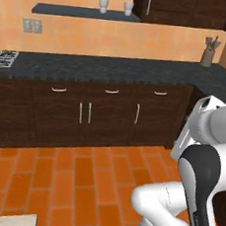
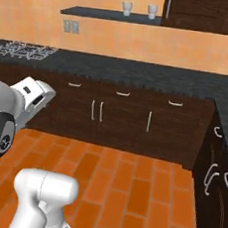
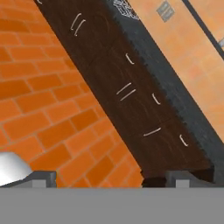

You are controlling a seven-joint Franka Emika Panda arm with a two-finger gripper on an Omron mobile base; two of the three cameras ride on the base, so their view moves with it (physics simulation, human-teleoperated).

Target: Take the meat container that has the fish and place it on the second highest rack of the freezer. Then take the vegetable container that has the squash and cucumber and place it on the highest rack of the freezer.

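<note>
The claw [image 3: 111, 178] hangs empty, jaws wide apart, above the orange brick floor [image 3: 43, 87]. Ahead of it run dark cupboards [image 3: 131, 96] under a black counter [image 1: 115, 68]. A utensil pot [image 1: 207, 56] stands on that counter.

The brick-patterned tiled floor [image 1: 78, 175] is showing in orange with lighter grout lines. The dark brown wood-grain lower cupboards [image 1: 95, 115] are carrying pale silver curved handles [image 1: 112, 91]. The speckled black-and-grey stone surface [image 1: 115, 68] is running above them, under a mottled orange-peach plaster wall [image 1: 118, 38]. A dark slate floating shelf [image 1: 86, 13] is bearing two whitish cups [image 1: 103, 5]. The white robot arm with dark charcoal joints [image 1: 204, 160] is gleaming softly.
</note>
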